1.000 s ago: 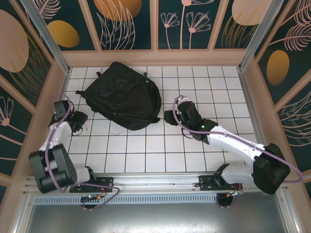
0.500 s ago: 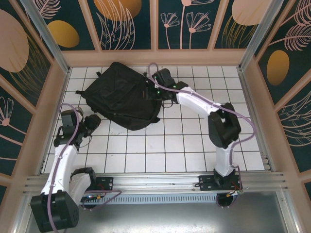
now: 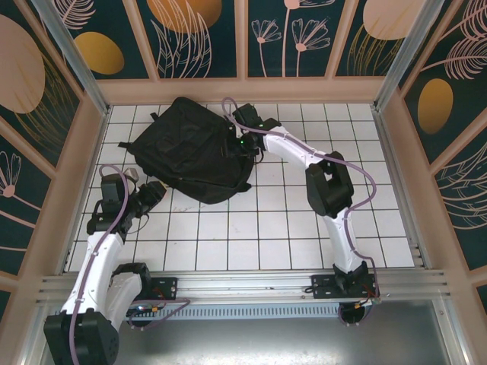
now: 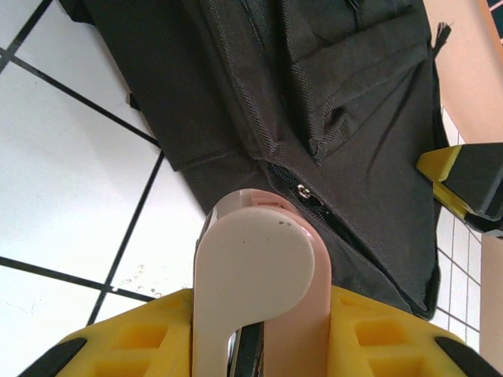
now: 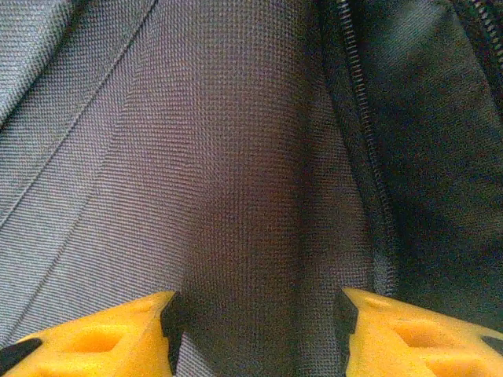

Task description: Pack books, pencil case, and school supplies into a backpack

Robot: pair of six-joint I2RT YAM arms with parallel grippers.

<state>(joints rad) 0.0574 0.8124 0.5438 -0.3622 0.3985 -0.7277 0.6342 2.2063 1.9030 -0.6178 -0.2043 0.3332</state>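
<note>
The black backpack (image 3: 194, 152) lies flat on the white tiles at the back left. My left gripper (image 3: 154, 192) hovers just off its near-left edge, shut on a pink and cream rounded item (image 4: 259, 283), which looks like the pink tape roll. That item points at a zipper pull (image 4: 302, 191) on the backpack (image 4: 314, 94). My right gripper (image 3: 242, 143) is down on the bag's right edge. Its jaws stand open close over the woven fabric (image 5: 236, 157), beside a zipper line (image 5: 363, 126), with nothing pinched between them. Books and pencil case are out of view.
Wooden walls (image 3: 84, 137) fence the tiled table (image 3: 289, 228) on three sides. The right arm's elbow (image 3: 327, 190) arches over the table's right part. One yellow finger of the right gripper (image 4: 464, 177) shows beyond the backpack in the left wrist view.
The right arm swung from the middle of the table up to the backpack's right edge, its jaws widening a little. The left arm brought the pink item nearer the bag.
</note>
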